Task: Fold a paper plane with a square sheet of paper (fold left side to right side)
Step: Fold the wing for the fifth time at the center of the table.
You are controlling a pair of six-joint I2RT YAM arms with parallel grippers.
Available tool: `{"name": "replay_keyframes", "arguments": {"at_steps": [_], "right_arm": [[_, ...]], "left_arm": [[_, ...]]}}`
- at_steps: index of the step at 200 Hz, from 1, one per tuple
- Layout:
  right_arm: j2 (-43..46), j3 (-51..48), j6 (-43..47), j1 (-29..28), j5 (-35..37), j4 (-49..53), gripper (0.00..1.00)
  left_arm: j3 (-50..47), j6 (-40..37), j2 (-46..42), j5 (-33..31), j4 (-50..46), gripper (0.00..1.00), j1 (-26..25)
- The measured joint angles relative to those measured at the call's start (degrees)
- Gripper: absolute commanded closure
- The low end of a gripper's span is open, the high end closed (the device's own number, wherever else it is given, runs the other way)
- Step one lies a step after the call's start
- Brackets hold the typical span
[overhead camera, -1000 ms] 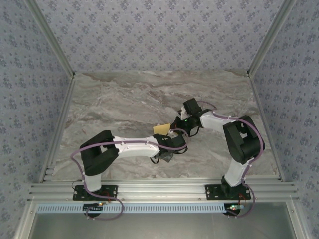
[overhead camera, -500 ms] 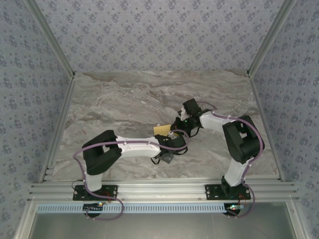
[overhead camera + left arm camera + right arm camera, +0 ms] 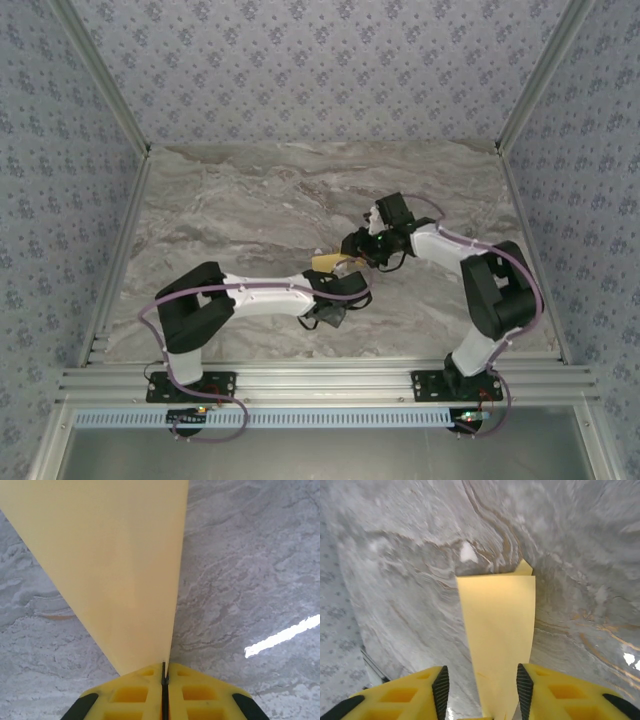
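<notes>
Lighting evenly from overhead in the top view; throwing soft, faint shadows onto the bench (image 3: pixel 250 200). Catching a white glare streak low right on the bench in the left wrist view; rendering the close paper (image 3: pixel 115 565) soft and washed out. Bowing and smearing the bench pattern toward the edges in the right wrist view; catching a small glint low right.

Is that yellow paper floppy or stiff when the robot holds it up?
Probably fairly stiff: the yellow paper sticks straight out from the shut left gripper without drooping, likely helped by its folds. It looks thin and light, so a nudge would probably slide or bend it.
</notes>
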State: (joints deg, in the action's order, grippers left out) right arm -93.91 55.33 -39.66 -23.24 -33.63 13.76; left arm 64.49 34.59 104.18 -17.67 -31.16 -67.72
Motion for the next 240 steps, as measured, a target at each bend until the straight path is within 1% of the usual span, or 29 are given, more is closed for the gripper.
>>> {"name": "replay_keyframes", "arguments": {"at_steps": [17, 38, 60, 79, 118, 155, 198, 240], "right_arm": [[4.3, -1.3, 1.3, 1.8, 1.2, -0.6, 0.34], [8.8, -3.7, 2.1, 4.1, 2.0, -1.1, 0.30], [11.0, -5.9, 3.7, 5.8, 2.4, -1.1, 0.27], [11.5, -8.1, 5.2, 6.2, 2.3, -1.2, 0.27], [11.7, -13.0, 7.0, 5.2, 1.4, -3.1, 0.30], [11.7, -16.2, 7.2, 1.5, 1.3, -6.7, 0.32], [9.8, -17.2, 6.1, -1.9, 1.3, -12.7, 0.41], [5.0, -17.2, 4.1, -4.9, 1.2, -18.7, 0.43]], "left_arm": [[-2.4, 0.6, -1.8, 1.8, 2.4, 0.91, 1.2], [-5.9, 1.8, -4.4, 4.6, 6.1, 0.91, 3.0], [-10.5, 3.2, -7.8, 8.4, 11.7, 0.91, 5.2], [-15.0, 5.1, -10.8, 12.1, 17.7, 0.91, 7.2], [-23.9, 9.4, -14.8, 18.6, 30.1, 0.91, 10.9], [-28.3, 12.9, -15.0, 22.4, 38.3, 0.92, 12.6], [-31.7, 16.6, -15.0, 24.9, 46.1, 0.93, 13.6], [-34.5, 19.2, -15.1, 26.2, 51.5, 0.95, 14.6]]}}
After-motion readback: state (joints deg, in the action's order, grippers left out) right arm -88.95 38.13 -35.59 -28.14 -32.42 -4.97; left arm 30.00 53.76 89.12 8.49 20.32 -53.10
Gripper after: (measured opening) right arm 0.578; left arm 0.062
